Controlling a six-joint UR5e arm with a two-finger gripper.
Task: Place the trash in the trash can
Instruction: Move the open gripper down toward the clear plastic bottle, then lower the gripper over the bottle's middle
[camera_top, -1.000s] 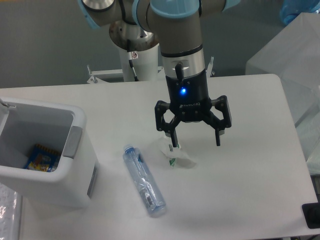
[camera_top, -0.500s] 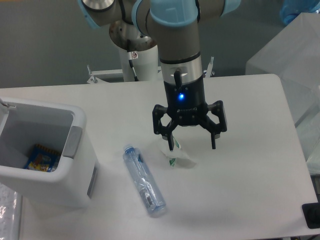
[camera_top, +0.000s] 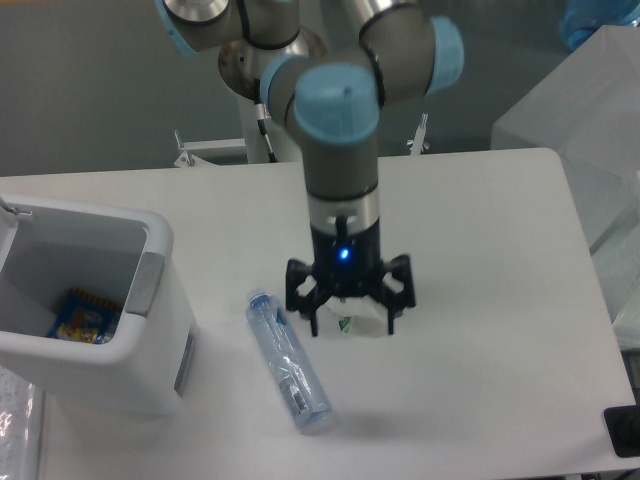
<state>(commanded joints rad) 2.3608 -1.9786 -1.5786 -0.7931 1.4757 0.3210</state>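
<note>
The gripper (camera_top: 350, 325) is descending above the table, fingers spread and still high over the crumpled wrapper (camera_top: 347, 322) beside the crushed bottle (camera_top: 290, 363); white trash can (camera_top: 160, 330) awaiting at left.

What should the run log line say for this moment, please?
gripper: open, descending well above table | bottle: lying on table | trash can: wrapper and bottle not inside
</note>
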